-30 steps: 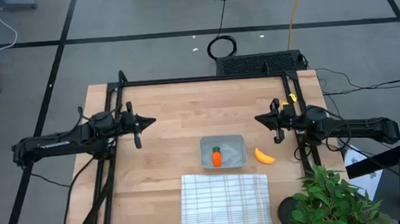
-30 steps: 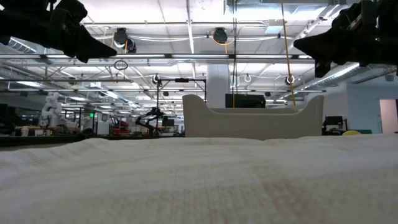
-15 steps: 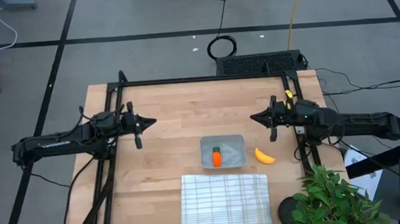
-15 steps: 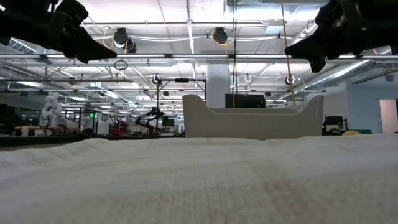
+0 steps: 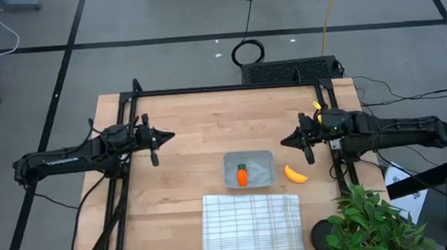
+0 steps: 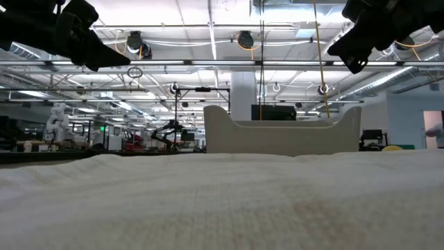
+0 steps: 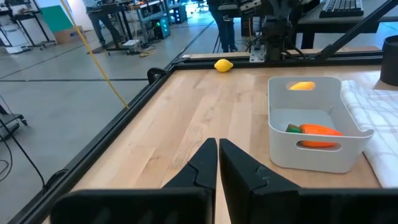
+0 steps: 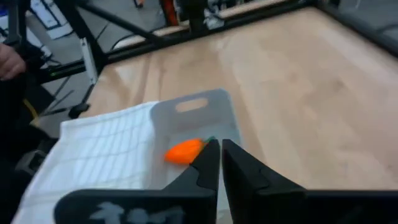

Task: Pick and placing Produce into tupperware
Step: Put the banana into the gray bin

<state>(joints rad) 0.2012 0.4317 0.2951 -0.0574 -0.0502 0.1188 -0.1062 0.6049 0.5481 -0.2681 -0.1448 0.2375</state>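
Observation:
The translucent tupperware (image 5: 249,169) stands on the wooden table, and the orange carrot (image 5: 242,175) lies inside it. In the right wrist view the carrot (image 8: 183,150) shows just past my fingers. The yellow banana (image 5: 294,174) lies on the table right of the tupperware. The small round yellow fruit (image 7: 223,65) sits near the table's far right corner. My right gripper (image 5: 283,143) hovers shut above the table, up and right of the tupperware. My left gripper (image 5: 169,134) hangs shut over the left half of the table.
A white grid-striped cloth (image 5: 252,225) lies at the near edge, just in front of the tupperware. A leafy potted plant (image 5: 372,223) stands at the near right corner. Black frame rails (image 5: 229,87) run along the far and side edges. Bare wood lies between the two grippers.
My right gripper has swung a little toward the table's near edge, closer to the banana and the tupperware, and has turned slightly. It has stayed shut. The produce and the tupperware have kept their places.

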